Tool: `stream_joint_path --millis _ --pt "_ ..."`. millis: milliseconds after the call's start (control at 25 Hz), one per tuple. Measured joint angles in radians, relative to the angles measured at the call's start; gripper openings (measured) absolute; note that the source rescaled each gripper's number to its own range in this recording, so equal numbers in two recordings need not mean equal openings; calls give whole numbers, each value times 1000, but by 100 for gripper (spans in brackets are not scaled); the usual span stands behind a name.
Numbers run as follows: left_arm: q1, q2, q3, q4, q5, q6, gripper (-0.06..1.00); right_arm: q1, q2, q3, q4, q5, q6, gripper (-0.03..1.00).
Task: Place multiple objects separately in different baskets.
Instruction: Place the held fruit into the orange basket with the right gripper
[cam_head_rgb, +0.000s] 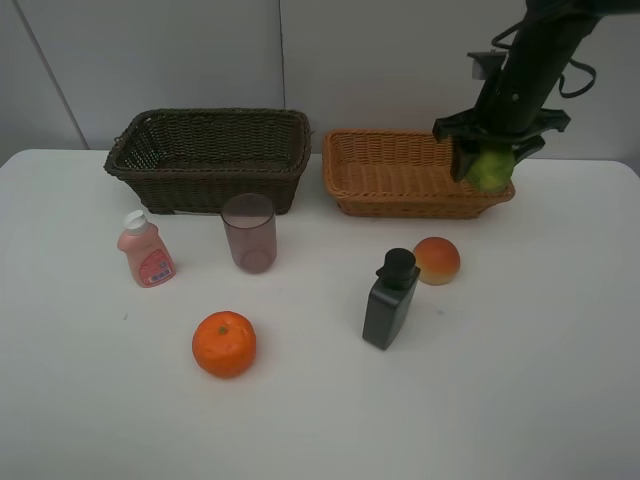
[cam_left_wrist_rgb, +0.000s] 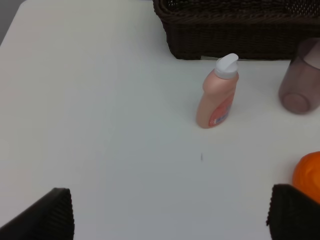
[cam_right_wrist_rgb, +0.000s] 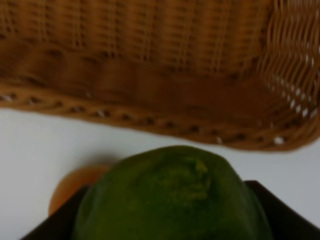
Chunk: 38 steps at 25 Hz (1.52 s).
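Two wicker baskets sitting along upper part of frame: dark brown basket (cam_head_rgb: 210, 190) upper left, orange-tan basket (cam_head_rgb: 395, 205) upper right. Three fruits showing: orange (cam_head_rgb: 224, 343) lower left, peach-like fruit (cam_head_rgb: 437, 260) right of centre, green citrus (cam_head_rgb: 490, 168) upper right (only partly showing). Two bottles standing: pink bottle (cam_head_rgb: 146, 252) far left, black bottle (cam_head_rgb: 390, 300) near centre. One purplish cup (cam_head_rgb: 249, 232) standing left of centre.

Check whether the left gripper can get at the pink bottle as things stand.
Likely yes: the left gripper is open and empty, and nothing stands between it and the upright pink bottle.
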Motion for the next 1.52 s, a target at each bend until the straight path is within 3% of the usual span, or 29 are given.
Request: stream_joint_path --millis 160,440,720,880,1040,1120,1280,1520 --pt "0 0 0 0 0 0 100 9 70 -85 0 -110 1 36" --pt "0 0 0 0 0 0 100 9 131 -93 -19 -372 1 36" --pt "0 0 0 0 0 0 100 9 228 -93 -23 -450 1 36" --pt "0 0 0 0 0 0 100 9 254 -93 -23 -452 1 39" --pt "0 0 0 0 0 0 100 9 253 -93 -23 -452 3 77" --pt "0 0 0 0 0 0 100 9 243 -93 -20 -438 3 91" --pt "0 0 0 0 0 0 100 9 191 -93 13 -354 3 98" --pt "0 0 0 0 0 0 100 9 91 -93 54 -170 41 98"
